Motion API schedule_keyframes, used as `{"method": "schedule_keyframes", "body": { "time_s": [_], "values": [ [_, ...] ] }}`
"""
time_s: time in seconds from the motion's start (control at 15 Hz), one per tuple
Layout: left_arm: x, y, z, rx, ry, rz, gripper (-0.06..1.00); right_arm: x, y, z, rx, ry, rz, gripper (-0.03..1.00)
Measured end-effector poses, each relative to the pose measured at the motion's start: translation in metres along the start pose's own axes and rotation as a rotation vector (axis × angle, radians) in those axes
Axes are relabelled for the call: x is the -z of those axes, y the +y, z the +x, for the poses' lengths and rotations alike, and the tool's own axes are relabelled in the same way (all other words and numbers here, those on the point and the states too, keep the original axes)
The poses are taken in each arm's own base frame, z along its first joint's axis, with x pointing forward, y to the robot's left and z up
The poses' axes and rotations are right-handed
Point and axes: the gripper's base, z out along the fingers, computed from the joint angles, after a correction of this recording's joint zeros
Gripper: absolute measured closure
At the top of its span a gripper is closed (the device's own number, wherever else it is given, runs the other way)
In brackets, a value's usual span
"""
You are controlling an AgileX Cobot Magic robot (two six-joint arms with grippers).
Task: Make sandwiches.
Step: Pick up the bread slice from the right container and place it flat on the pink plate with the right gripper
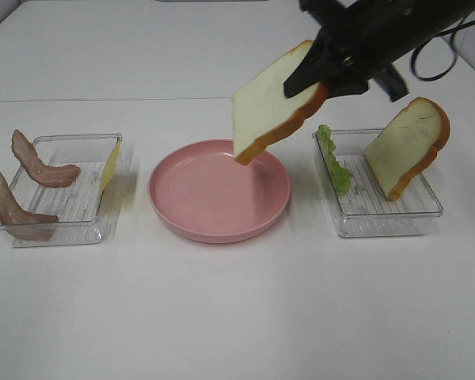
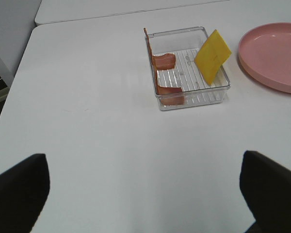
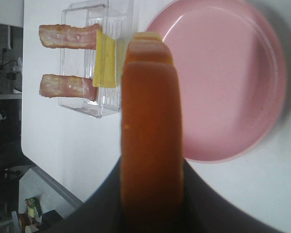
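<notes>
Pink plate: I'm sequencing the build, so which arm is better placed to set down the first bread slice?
Right. The right gripper grips a bread slice tilted above the far rim of the pink plate. The left gripper is open, empty, over the table short of the bacon tray.

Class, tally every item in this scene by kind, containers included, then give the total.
Bread slices: 2
Bacon strips: 2
Cheese square: 1
Lettuce leaf: 1
Pink plate: 1
Clear trays: 2
Total: 9

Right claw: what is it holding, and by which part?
A bread slice, pinched at its crusted upper edge, tilted in mid-air. Left claw holds nothing.
</notes>
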Motion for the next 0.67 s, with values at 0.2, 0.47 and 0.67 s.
{"method": "schedule_keyframes", "body": {
  "time_s": [0.2,0.47,0.67],
  "values": [
    [0.0,0.0,0.0,0.0,0.0,0.0,-0.05,-0.045,-0.006,-0.004,-0.033,0.026,-0.024,0.73],
    [0.0,0.0,0.0,0.0,0.0,0.0,-0.05,-0.088,-0.028,-0.014,-0.059,0.06,-0.023,0.73],
    [0.0,0.0,0.0,0.0,0.0,0.0,-0.05,-0.103,-0.036,-0.022,-0.082,0.069,-0.031,0.73]
  ]
}}
